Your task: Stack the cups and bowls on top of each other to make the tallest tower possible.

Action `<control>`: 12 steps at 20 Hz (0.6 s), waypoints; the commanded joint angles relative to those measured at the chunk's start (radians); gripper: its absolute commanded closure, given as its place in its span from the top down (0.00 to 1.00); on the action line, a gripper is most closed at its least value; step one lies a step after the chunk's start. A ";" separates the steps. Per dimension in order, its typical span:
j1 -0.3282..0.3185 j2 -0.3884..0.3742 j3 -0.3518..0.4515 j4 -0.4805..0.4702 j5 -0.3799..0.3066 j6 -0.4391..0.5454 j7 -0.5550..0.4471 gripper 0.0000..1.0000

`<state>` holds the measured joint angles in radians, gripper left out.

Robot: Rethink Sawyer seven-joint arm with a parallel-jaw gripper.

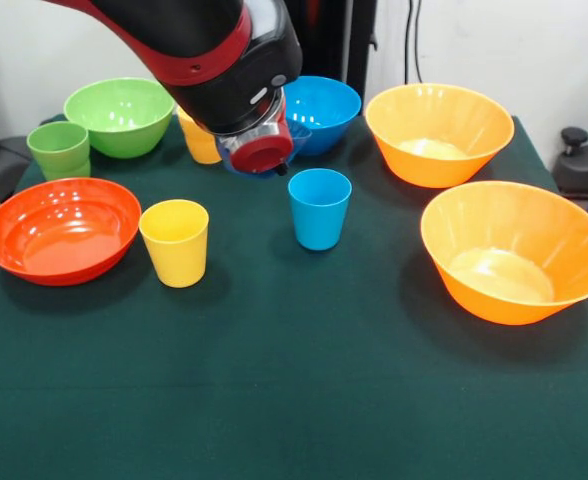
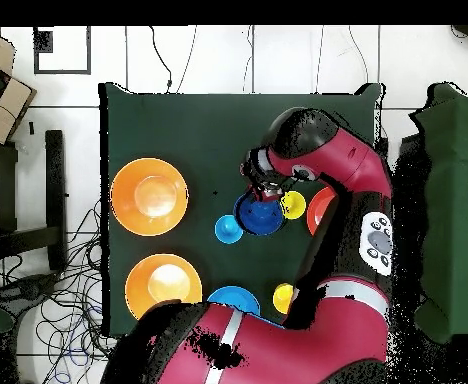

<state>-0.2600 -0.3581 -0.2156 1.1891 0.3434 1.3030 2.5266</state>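
My gripper (image 1: pixel 266 158) (image 2: pixel 263 188) hangs over the table's middle, shut on the rim of the small dark blue bowl (image 1: pixel 300 136) (image 2: pixel 259 215), held off the cloth; the wrist hides most of the bowl in the front view. Below and to the right stands the light blue cup (image 1: pixel 319 208) (image 2: pixel 228 229). One yellow cup (image 1: pixel 175 242) (image 2: pixel 293 205) stands beside the red-orange bowl (image 1: pixel 62 230) (image 2: pixel 323 205). The other yellow cup (image 1: pixel 199 142) (image 2: pixel 283 297) is behind the arm. The green cup (image 1: pixel 59 148), green bowl (image 1: pixel 120 115), light blue bowl (image 1: pixel 324 108) (image 2: pixel 233 298) and two orange bowls (image 1: pixel 439 132) (image 1: pixel 514 250) stand apart. No tower shows.
The dark green cloth (image 1: pixel 294 380) covers the table. In the overhead view the arm hides the green cup and green bowl, and the orange bowls (image 2: pixel 149 196) (image 2: pixel 163 285) sit at the left. Cables lie on the floor beside the table.
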 commanded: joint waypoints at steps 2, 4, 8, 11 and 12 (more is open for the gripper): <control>0.027 0.009 0.115 0.020 0.019 -0.030 0.062 0.00; 0.030 0.010 0.112 0.010 0.022 -0.024 0.068 0.00; 0.037 0.005 0.108 0.002 0.026 -0.011 0.077 0.00; 0.040 0.003 0.104 0.006 0.027 -0.017 0.078 0.00; 0.041 0.002 0.103 0.006 0.027 -0.017 0.079 0.00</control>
<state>-0.2416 -0.3575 -0.2154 1.1891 0.3589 1.3030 2.5266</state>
